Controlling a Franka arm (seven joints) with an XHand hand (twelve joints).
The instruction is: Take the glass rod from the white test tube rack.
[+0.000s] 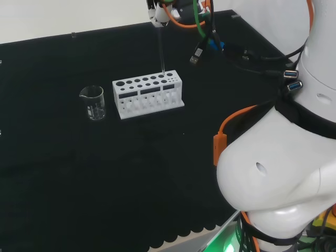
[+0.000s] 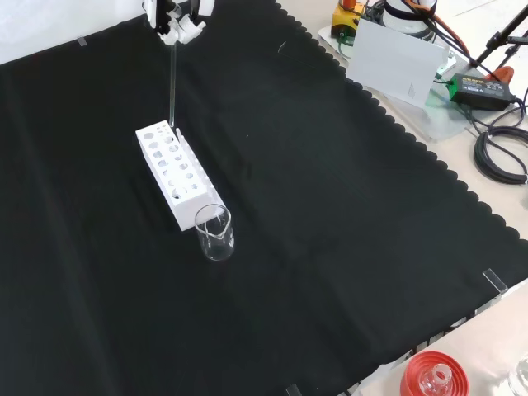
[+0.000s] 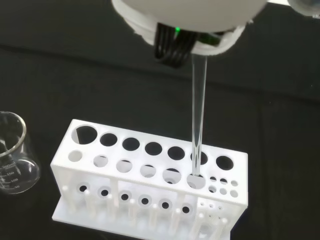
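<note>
The white test tube rack point(image 1: 148, 94) stands on the black cloth, also seen in the front view point(image 2: 173, 173) and close up in the wrist view point(image 3: 150, 180). A thin clear glass rod point(image 1: 161, 50) stands upright over it. Its lower end point(image 3: 196, 172) is at a large hole in the front row, beside the cluster of small holes. The hand point(image 2: 177, 21) is high above the rack, its fingers pinched on the top of the rod point(image 2: 172, 82). A white part of the hand point(image 3: 190, 15) shows blurred in the wrist view.
An empty glass beaker point(image 1: 93, 102) stands by the rack's other end point(image 2: 214, 233). The arm's white links point(image 1: 283, 157) take up the head view's right. Off the cloth's edge in the front view lie a red ribbed stand point(image 2: 433, 375), a white box point(image 2: 396, 54) and cables point(image 2: 499, 153).
</note>
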